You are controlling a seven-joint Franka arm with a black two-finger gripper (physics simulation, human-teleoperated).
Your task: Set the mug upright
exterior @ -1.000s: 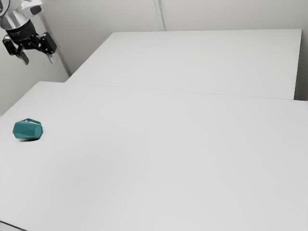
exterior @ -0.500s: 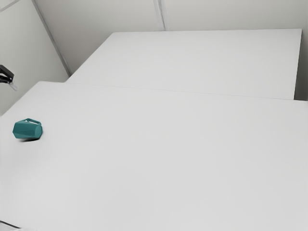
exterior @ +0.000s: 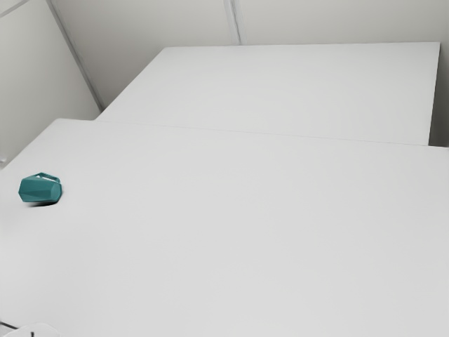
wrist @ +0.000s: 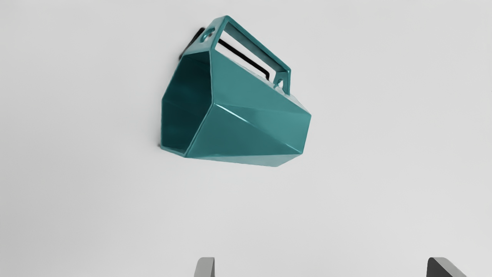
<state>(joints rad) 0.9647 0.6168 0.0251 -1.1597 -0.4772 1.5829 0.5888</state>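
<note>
Mug (exterior: 40, 191) on its side, teal, faceted (handle (wrist: 257, 48) angular), exterior view's nine o'clock. Gripper (wrist: 322, 265) wide open, empty.

The 2 gray fingers (wrist: 205, 268) stand well apart, facing each other.

The teal, faceted mug (wrist: 253, 115) of smooth, glossy material lies on its side, its many-sided body narrowing from a wide mouth (wrist: 186, 104) to a smaller base (wrist: 306, 134). It rests ahead of the hand (wrist: 322, 262), apart from both fingertips. The mouth opens sideways as the hand faces it, showing a darker teal inside, and the base points roughly the other way, at a slant. The angular, open handle (wrist: 257, 44) juts out on the side away from the fingertips, with a small rounded hollow near its mouth end.
</note>
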